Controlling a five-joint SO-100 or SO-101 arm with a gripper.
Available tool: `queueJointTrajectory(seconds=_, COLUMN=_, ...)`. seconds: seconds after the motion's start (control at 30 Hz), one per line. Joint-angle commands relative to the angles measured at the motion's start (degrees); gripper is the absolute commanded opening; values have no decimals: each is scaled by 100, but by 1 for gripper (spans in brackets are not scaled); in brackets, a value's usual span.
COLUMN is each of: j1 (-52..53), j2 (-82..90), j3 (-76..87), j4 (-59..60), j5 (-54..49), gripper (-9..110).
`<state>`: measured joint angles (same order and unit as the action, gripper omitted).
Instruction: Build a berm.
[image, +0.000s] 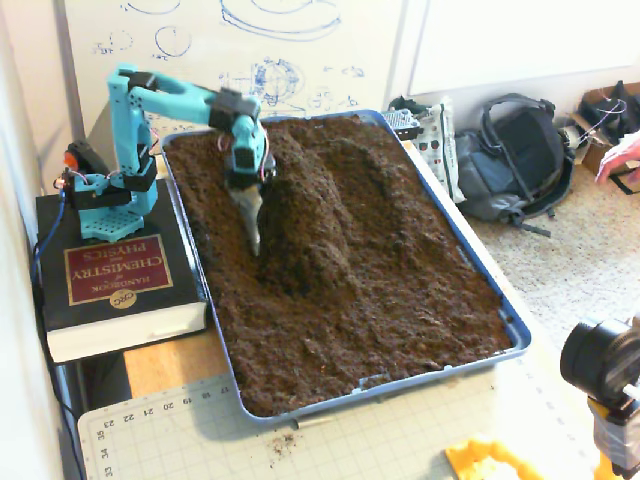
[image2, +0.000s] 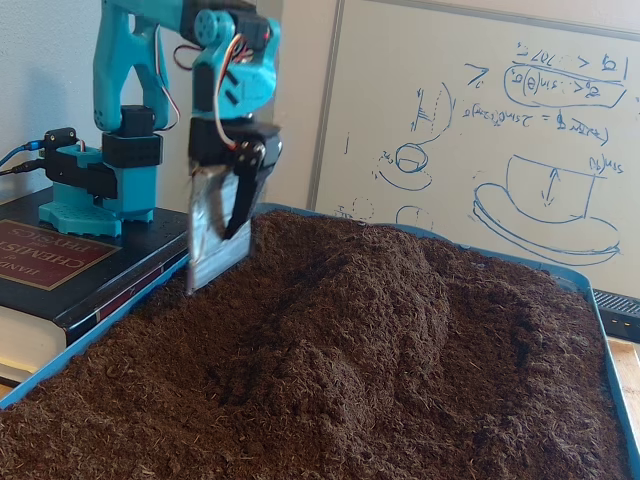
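Observation:
The berm (image: 305, 215) is a long rounded ridge of dark brown soil running down the middle of the blue tray (image: 430, 377), with shallow troughs on both sides. In the low fixed view the berm (image2: 390, 300) rises across the centre. My gripper (image: 253, 232) points straight down over the trough on the ridge's left side, close to the tray's left wall. It carries a flat metal blade (image2: 212, 245) whose lower edge is just above the soil surface. The gripper (image2: 225, 250) looks shut, its black finger (image2: 243, 195) lying against the blade.
The arm's base stands on a thick black book (image: 115, 280) left of the tray. A whiteboard (image2: 500, 120) stands behind. A backpack (image: 520, 155) lies on the floor at right, where a hand (image: 620, 155) shows at the frame edge. A cutting mat (image: 350, 440) lies in front.

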<state>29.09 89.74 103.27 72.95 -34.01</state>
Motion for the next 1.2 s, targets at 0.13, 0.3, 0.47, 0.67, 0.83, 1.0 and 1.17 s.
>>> queueJointTrajectory(seconds=0.13, j1=167, j2=-853, j3=-158, j4=44, j5=-35, gripper=1)
queueJointTrajectory(seconds=0.3, j1=176, j2=-1389, j3=-158, j4=35, j5=-26, gripper=1)
queueJointTrajectory(seconds=0.47, j1=176, j2=-1802, j3=-229, j4=-97, j5=-18, gripper=1)
queueJointTrajectory(seconds=0.67, j1=114, j2=-2496, j3=-633, j4=-976, j5=-18, gripper=1)
queueJointTrajectory(seconds=0.83, j1=88, j2=-2848, j3=-1116, j4=-1459, j5=-18, gripper=1)
queueJointTrajectory(seconds=1.0, j1=62, j2=-2936, j3=-1529, j4=-1485, j5=-18, gripper=1)
queueJointTrajectory(seconds=1.17, j1=-185, j2=-2865, j3=-1898, j4=-1529, j5=-18, gripper=1)
